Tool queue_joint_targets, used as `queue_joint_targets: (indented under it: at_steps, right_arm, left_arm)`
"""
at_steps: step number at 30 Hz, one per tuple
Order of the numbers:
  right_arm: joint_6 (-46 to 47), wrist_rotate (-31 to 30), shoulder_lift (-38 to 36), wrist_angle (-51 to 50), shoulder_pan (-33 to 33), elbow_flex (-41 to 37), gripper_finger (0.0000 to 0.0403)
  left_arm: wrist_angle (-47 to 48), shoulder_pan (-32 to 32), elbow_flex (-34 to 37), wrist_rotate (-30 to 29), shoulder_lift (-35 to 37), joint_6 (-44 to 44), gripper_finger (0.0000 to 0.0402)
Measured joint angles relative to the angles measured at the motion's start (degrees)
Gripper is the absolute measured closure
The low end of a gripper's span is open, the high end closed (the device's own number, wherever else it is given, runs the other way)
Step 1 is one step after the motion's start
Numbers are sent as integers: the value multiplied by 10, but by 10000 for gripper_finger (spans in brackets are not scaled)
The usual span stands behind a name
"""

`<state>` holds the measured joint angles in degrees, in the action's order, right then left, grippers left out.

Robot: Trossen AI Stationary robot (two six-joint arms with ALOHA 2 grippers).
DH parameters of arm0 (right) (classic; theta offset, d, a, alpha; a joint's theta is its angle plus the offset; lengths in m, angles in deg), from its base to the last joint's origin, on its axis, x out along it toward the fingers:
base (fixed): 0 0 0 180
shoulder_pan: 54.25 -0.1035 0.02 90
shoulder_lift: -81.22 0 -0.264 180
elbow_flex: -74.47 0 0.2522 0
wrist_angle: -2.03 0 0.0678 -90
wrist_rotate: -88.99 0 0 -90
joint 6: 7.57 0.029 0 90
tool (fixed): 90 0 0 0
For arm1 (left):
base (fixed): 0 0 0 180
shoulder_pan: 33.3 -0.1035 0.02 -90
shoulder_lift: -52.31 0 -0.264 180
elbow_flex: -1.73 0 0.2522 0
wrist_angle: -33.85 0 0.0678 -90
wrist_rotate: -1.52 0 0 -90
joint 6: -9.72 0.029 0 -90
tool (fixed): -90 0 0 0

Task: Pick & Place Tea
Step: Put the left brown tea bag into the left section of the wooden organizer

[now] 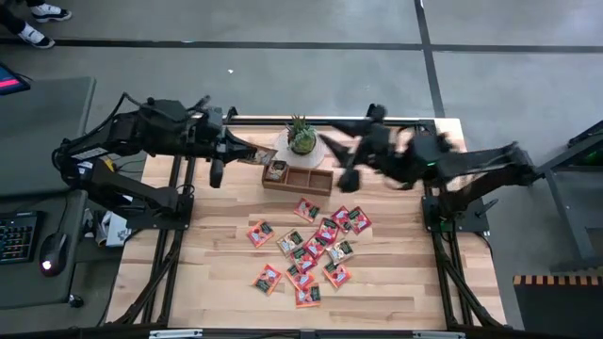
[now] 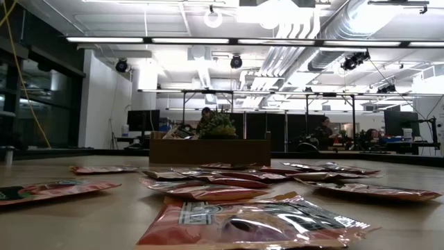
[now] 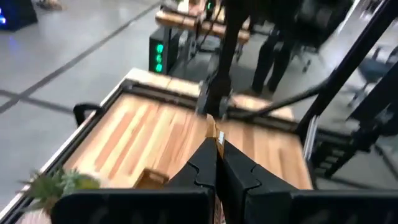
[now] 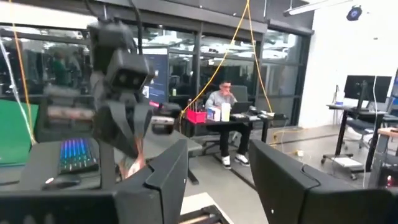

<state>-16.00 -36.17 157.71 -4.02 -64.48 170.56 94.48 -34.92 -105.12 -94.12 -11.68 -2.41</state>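
Several red-orange tea sachets [image 1: 311, 247] lie flat and scattered on the wooden table; in the low view they lie in the foreground [image 2: 253, 222]. The brown wooden tray [image 1: 297, 177] stands behind them, with one sachet in its left compartment. My left gripper [image 1: 252, 153] hovers left of the tray, shut on one tea sachet [image 3: 213, 129]. My right gripper [image 1: 337, 158] hangs blurred above the tray's right end, open [image 4: 217, 168] with nothing between its fingers. Neither gripper shows in the low view. My left gripper pinches the sachet between its two fingers [image 3: 199, 163]. The sachet shows edge-on as a thin strip [image 3: 212, 124] sticking out past the fingertips. The fingers lie about level and point toward the table's right side. The sachet is lifted clear of the table.
A small potted plant [image 1: 301, 137] on a white disc stands just behind the tray, between the two grippers. The table's near half around the sachets is bare wood. A keyboard and mouse sit on a side desk at the left [image 1: 19, 235]. People sit at desks in the room beyond.
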Motion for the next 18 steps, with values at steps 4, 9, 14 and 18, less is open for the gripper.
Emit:
queue_joint_targets:
  at_steps: [4, 9, 14, 18]
  right_arm:
    - [26, -1, -58, -77, -8, 0, 234]
    - [42, -10, -110, -135, -15, 0, 233]
    - [56, -18, -125, -161, -15, 0, 233]
    - [58, -11, -125, -169, -15, 0, 233]
  left_arm:
    - [50, -49, 1, 53, -15, 1, 401]
    - [90, -111, 0, 108, -48, 41, 401]
    - [150, -164, 0, 158, -106, 115, 401]
    - [193, -185, 0, 167, -166, 184, 401]
